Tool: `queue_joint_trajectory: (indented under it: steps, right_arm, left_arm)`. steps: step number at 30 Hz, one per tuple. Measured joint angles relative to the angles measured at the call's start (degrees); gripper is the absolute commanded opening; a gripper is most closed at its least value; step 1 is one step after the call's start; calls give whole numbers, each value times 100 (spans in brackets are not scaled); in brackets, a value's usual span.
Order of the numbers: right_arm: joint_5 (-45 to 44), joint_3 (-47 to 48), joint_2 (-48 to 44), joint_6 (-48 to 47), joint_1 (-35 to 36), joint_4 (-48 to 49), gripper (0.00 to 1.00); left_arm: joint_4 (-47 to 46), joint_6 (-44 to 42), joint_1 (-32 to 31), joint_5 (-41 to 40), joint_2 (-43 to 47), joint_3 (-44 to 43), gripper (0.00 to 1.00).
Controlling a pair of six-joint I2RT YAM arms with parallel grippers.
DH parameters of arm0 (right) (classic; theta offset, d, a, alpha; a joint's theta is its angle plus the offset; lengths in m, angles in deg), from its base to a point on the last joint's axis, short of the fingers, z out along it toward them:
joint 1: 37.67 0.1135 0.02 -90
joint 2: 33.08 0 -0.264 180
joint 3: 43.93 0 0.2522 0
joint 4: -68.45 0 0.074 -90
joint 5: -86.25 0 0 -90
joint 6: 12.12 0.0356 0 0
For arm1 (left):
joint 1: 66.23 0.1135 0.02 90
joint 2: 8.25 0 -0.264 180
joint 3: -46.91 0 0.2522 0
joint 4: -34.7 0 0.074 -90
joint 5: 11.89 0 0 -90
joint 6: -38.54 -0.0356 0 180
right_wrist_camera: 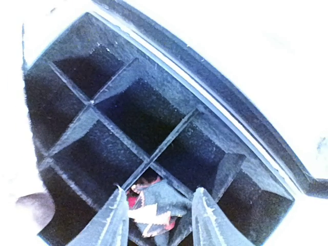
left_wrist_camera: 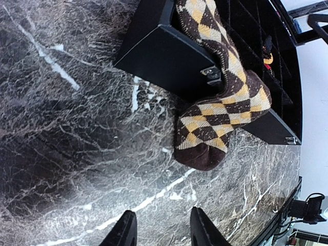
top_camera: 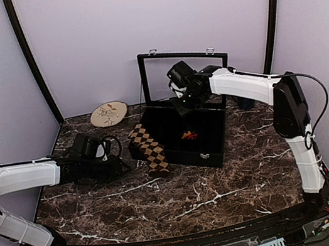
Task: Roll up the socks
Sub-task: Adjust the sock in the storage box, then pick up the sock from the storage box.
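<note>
The tan-brown and black argyle sock [top_camera: 149,148] hangs over the front rim of the black case [top_camera: 180,156], with its dark toe down on the marble. In the left wrist view this sock [left_wrist_camera: 220,110] lies ahead of my left gripper [left_wrist_camera: 161,229], which is open, empty and a short way off it. The red, orange and black sock [top_camera: 189,135] sits bunched in one compartment of the case. My right gripper [top_camera: 182,108] hovers over the case. In the right wrist view it [right_wrist_camera: 161,220] is open, its fingers either side of that sock [right_wrist_camera: 154,212].
The case's glass lid [top_camera: 181,56] stands upright behind the right gripper. Felt dividers [right_wrist_camera: 169,138] split the case into several compartments. A round patterned plate [top_camera: 109,113] lies at the back left. Dark marble table [top_camera: 197,200] runs to the front edge.
</note>
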State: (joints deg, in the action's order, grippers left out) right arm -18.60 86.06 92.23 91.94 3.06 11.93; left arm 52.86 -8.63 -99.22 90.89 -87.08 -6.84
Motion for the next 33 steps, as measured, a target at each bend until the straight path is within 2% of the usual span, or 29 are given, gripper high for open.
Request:
queue_joint_trajectory:
  steps: [6, 13, 20, 26, 33]
  right_arm:
    - [-9, -850, -905, 83, 289, 190, 48]
    - [203, -2041, -1746, 490, 1333, 535, 49]
    - [396, -2798, -1792, 1322, 2127, 1003, 49]
    - [455, -3064, -1596, 1974, 2243, 1405, 52]
    - [321, -3014, -863, 2544, 2249, 1576, 54]
  left_arm:
    - [-90, -17, 0, 35, -229, -125, 40]
    - [-162, -13, 0, 166, -304, -125, 41]
    - [-306, -2, 0, 299, -302, -101, 41]
    - [-332, 42, 0, 332, -195, 92, 41]
    - [-330, 114, 0, 374, 131, 286, 41]
